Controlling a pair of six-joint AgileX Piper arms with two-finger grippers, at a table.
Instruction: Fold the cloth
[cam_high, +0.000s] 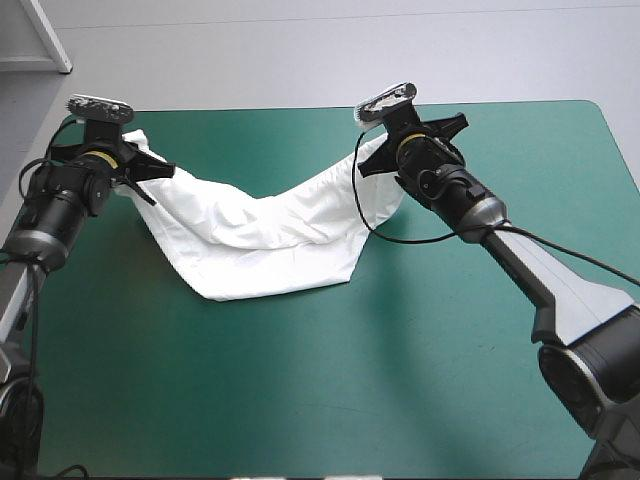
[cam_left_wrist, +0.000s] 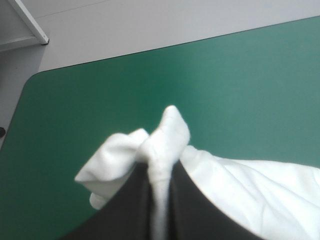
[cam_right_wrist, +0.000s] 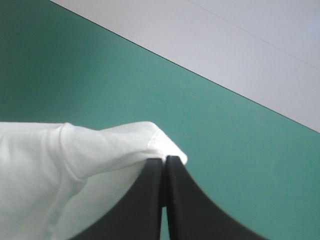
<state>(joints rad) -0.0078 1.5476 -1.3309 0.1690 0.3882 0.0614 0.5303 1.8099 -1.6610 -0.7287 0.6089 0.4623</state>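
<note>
Both clamped tight on my end: left gripper (cam_left_wrist: 160, 172) and right gripper (cam_right_wrist: 165, 161) each pinch a raised T-shirt (cam_high: 265, 235) edge, middle sagging onto the table (cam_high: 420, 380).

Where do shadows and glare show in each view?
High view: the held-up T-shirt casts a soft shadow on the teal-green cover beside its sagging middle. Left wrist view: its bunched corner glares white. Right wrist view: its underside looks grey, shaded.
</note>
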